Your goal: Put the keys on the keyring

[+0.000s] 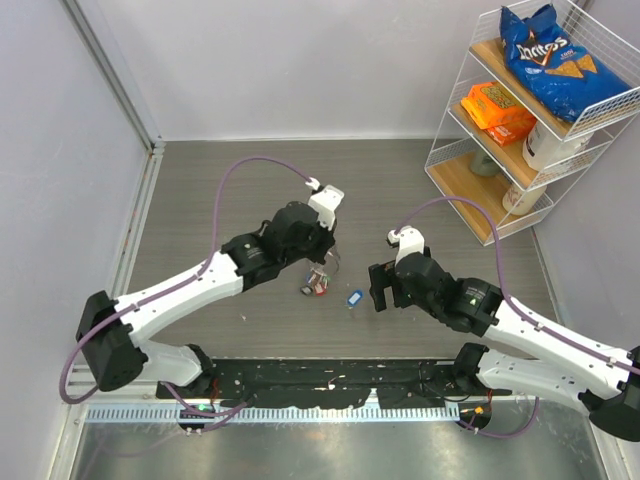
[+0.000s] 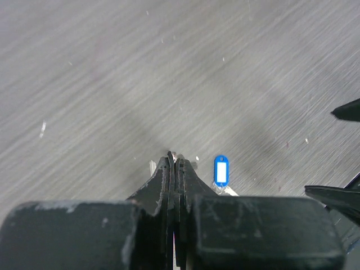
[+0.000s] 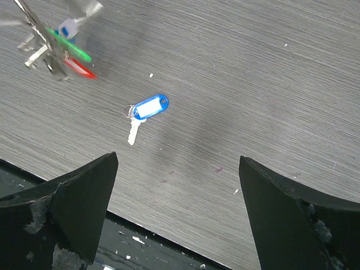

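Observation:
My left gripper (image 1: pixel 326 252) is shut on the thin silver keyring (image 1: pixel 331 263); a bit of metal shows at its closed tips in the left wrist view (image 2: pixel 175 154). A bunch of keys (image 1: pixel 317 283) with green and red tags hangs from the ring just above the table, blurred in the right wrist view (image 3: pixel 59 52). One key with a blue tag (image 1: pixel 354 299) lies loose on the table, also seen in the left wrist view (image 2: pixel 221 170) and the right wrist view (image 3: pixel 148 107). My right gripper (image 1: pixel 377 292) is open and empty, just right of the blue key (image 3: pixel 179 160).
A white wire shelf (image 1: pixel 470 190) with a chip bag (image 1: pixel 548 52), orange boxes (image 1: pixel 497 108) and jars stands at the back right. A black strip (image 1: pixel 330 380) runs along the table's near edge. White walls close the left and back.

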Tool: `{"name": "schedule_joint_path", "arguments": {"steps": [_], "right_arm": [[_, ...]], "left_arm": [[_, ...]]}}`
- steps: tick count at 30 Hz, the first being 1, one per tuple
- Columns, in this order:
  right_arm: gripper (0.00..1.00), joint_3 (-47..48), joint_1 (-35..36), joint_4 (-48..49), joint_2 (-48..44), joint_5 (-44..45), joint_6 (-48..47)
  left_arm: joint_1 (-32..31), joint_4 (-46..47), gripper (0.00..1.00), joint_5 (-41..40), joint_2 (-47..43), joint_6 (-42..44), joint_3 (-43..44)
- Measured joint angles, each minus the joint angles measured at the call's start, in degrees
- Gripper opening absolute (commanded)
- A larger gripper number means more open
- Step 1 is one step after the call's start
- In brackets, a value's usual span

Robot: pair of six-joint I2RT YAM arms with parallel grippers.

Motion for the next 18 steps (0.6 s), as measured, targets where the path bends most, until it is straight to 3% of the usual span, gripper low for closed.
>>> {"name": "schedule_joint_path", "arguments": {"steps": [11,18], "right_arm": [[0.95,-0.6,0.0,0.0,-0.7,-1.3,0.4],[0.95,-0.6,0.0,0.0,-0.7,-1.9,1.1]], "left_arm": [[0.0,-6.2,0.0,-6.2,-6.0,3.0,1.6],[0.0,-6.1,0.0,-7.1,-7.8,2.2,-4.6]]}}
